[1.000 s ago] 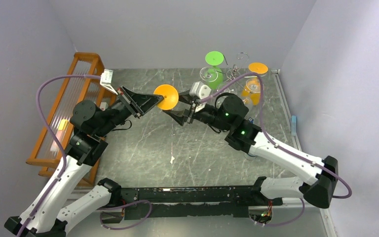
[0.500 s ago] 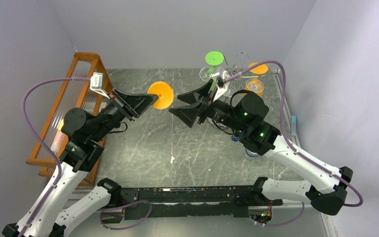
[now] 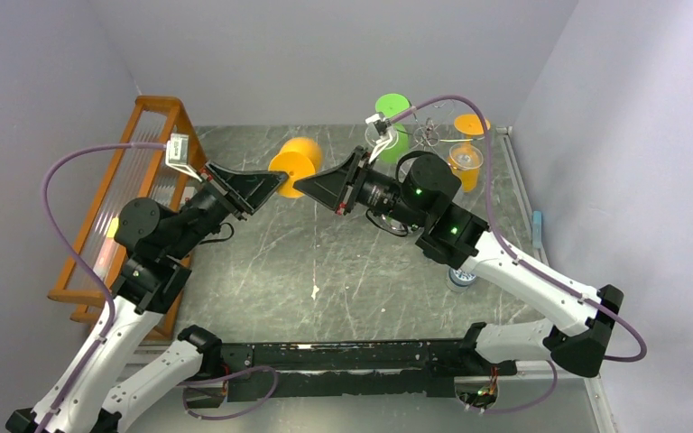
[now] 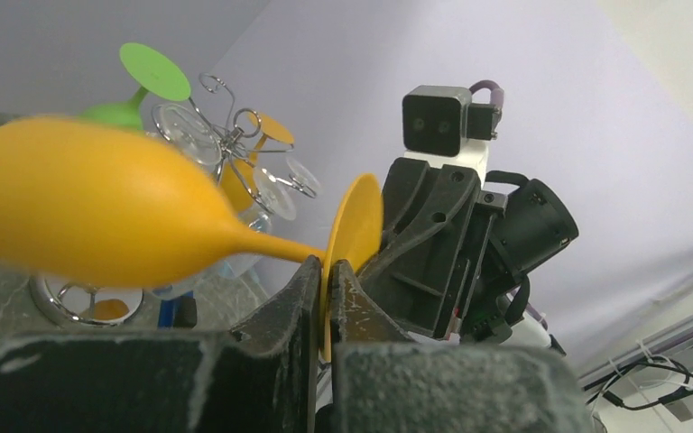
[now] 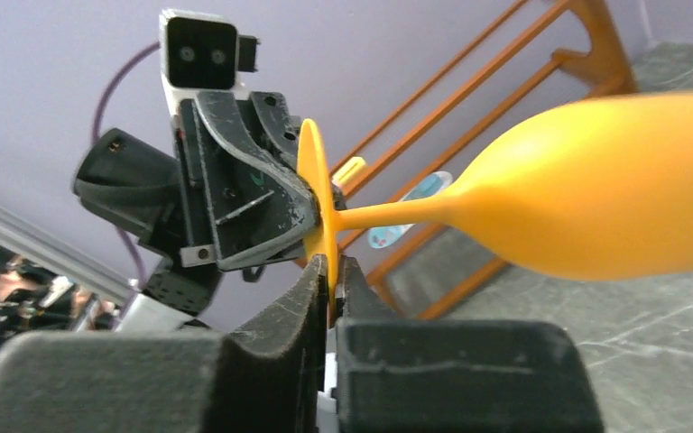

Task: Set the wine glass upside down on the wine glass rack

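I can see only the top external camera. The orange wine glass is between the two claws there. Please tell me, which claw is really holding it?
Observer: In the left wrist view, the left claw is shut on the wine glass, pinching the rim of its foot.
Operator: And the other one, is it open?
Observer: No. In the right wrist view, the right claw is shut on the same foot rim, so both hold it.

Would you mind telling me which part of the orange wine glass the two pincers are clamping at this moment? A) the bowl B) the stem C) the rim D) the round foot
D: the wrist views show the left pincer and the right pincer each closed on the edge of the round foot of the orange wine glass, leaving stem and bowl free.
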Robot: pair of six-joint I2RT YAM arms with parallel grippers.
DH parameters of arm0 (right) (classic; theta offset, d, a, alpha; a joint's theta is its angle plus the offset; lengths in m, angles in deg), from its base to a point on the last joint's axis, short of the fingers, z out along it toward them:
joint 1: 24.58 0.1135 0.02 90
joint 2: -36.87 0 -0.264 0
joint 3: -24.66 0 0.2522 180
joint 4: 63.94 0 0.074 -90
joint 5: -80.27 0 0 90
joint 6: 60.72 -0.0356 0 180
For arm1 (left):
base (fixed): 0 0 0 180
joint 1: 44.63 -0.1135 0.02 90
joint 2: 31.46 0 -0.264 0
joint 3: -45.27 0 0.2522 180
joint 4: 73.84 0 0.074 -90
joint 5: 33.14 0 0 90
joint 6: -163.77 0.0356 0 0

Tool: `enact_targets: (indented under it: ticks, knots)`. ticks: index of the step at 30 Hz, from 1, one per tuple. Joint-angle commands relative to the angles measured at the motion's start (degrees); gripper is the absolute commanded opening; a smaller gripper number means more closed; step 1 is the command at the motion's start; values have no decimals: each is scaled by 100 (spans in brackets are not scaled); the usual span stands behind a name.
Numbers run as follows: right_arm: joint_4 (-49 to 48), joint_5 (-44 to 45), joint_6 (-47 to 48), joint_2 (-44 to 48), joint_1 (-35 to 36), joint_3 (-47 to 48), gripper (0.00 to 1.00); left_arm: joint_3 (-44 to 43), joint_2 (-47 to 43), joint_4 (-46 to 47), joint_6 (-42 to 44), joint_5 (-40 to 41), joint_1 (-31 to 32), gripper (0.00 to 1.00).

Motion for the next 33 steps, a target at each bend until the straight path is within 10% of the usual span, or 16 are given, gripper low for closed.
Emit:
enact_targets:
  ticks: [1, 16, 33]
  knots:
    - [-346, 0, -455, 26, 1, 12, 0, 147, -170, 386, 67, -110, 12, 13]
    - [-577, -200, -52, -545, -701, 1199, 0, 60, -671, -345, 1036, 694, 18, 85]
    - [-1042, -357, -746, -1178, -3659, 1745, 0, 50, -766, -1069, 1640, 845, 16, 88]
